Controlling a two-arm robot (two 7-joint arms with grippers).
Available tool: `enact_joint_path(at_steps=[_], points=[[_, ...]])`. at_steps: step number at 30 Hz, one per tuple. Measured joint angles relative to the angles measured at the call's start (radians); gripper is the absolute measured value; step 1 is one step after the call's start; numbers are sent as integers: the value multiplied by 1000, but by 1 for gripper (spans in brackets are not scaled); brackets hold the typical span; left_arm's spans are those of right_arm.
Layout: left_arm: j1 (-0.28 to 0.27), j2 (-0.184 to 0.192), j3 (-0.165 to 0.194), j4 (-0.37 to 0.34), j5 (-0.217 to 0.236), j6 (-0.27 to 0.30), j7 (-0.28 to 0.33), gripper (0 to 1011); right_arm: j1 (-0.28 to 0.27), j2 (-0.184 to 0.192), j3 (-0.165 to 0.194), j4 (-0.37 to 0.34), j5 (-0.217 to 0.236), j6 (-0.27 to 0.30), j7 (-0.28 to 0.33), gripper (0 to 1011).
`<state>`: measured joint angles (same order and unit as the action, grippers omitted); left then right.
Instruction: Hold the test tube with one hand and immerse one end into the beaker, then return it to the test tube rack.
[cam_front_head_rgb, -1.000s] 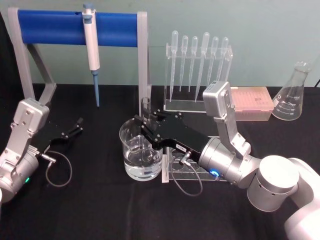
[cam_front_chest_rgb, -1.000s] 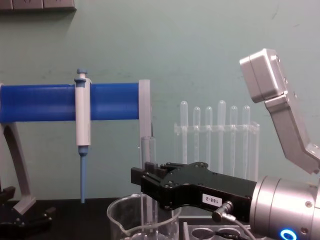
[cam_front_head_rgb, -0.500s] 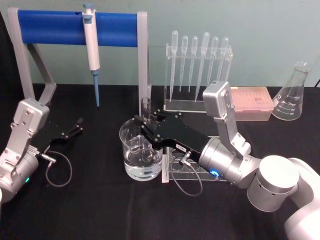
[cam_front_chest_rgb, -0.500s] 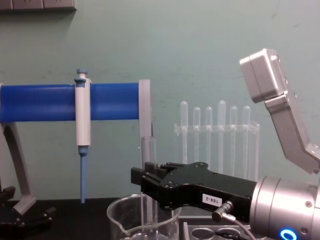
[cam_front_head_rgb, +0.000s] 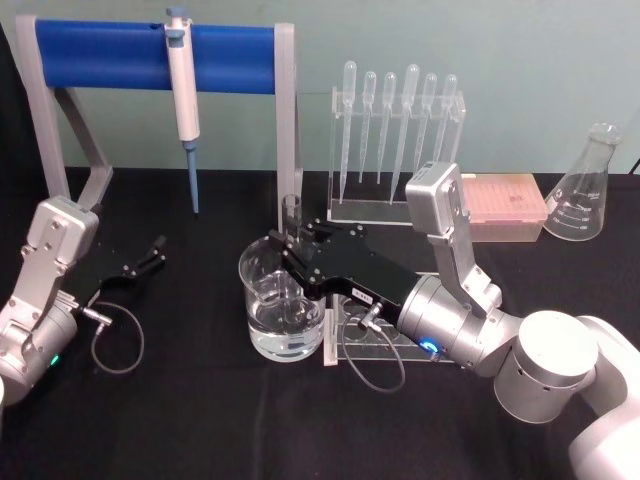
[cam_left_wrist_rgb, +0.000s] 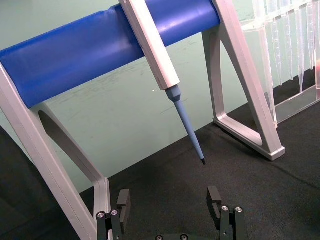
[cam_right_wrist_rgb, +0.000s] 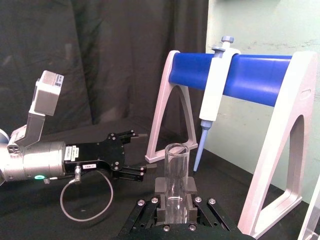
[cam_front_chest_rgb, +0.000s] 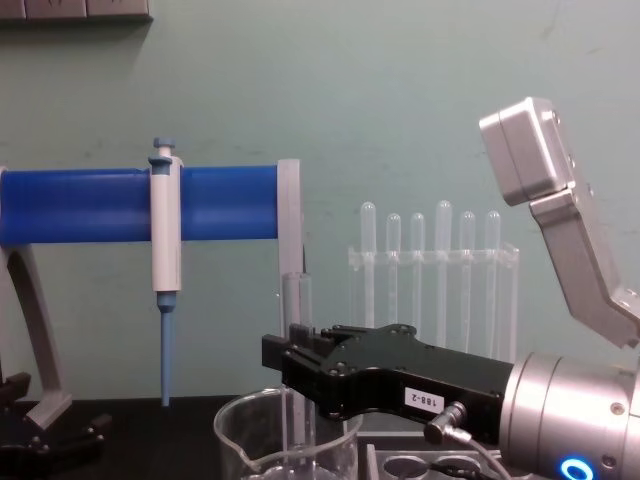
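**Test tube held upright in the beaker**

A pale green wall backs a black bench (cam_front_head_rgb: 200, 400); at its rear stands the largest fixture, a grey stand with a blue bar (cam_front_head_rgb: 110, 45), from which a white-and-blue pipettor (cam_front_head_rgb: 182, 90) hangs tip down; to its right a clear rack of pipettes (cam_front_head_rgb: 395, 140), a pink box (cam_front_head_rgb: 505, 205) and an Erlenmeyer flask (cam_front_head_rgb: 585, 190) line the back.

The right arm reaches in from the lower right of the head view; its right gripper (cam_front_head_rgb: 292, 258), black with a white label, sits over the far rim of the beaker (cam_front_head_rgb: 280, 310); the jaws are clamped on the test tube (cam_front_head_rgb: 291, 215), which stands upright between them, its open rim above the jaws and its lower end down inside the beaker; water lies in the beaker's bottom, though whether the tube's tip reaches it I cannot tell; a clear tube rack (cam_front_head_rgb: 375, 345) lies just beside the beaker under the wrist.

The left gripper (cam_front_head_rgb: 150, 255) rests on the bench at the left, well apart from the beaker, jaws apart.

The chest view shows the tube (cam_front_chest_rgb: 297, 300) from the side, passing straight through the jaws into the beaker's mouth (cam_front_chest_rgb: 285, 440); the right wrist view looks along the tube's open rim (cam_right_wrist_rgb: 176, 172) seated between the fingers; the left wrist view shows the spread fingers (cam_left_wrist_rgb: 216, 200) below the pipettor's tip.
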<state>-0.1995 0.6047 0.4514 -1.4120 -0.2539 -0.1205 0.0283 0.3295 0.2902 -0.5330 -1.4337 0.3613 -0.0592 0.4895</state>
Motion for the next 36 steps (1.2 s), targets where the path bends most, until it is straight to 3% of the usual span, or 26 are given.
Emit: enact_joint_path(at_steps=[36], points=[[0, 0, 0, 0, 0, 0, 0, 1000, 0, 0, 0, 0, 0, 0, 0, 225]])
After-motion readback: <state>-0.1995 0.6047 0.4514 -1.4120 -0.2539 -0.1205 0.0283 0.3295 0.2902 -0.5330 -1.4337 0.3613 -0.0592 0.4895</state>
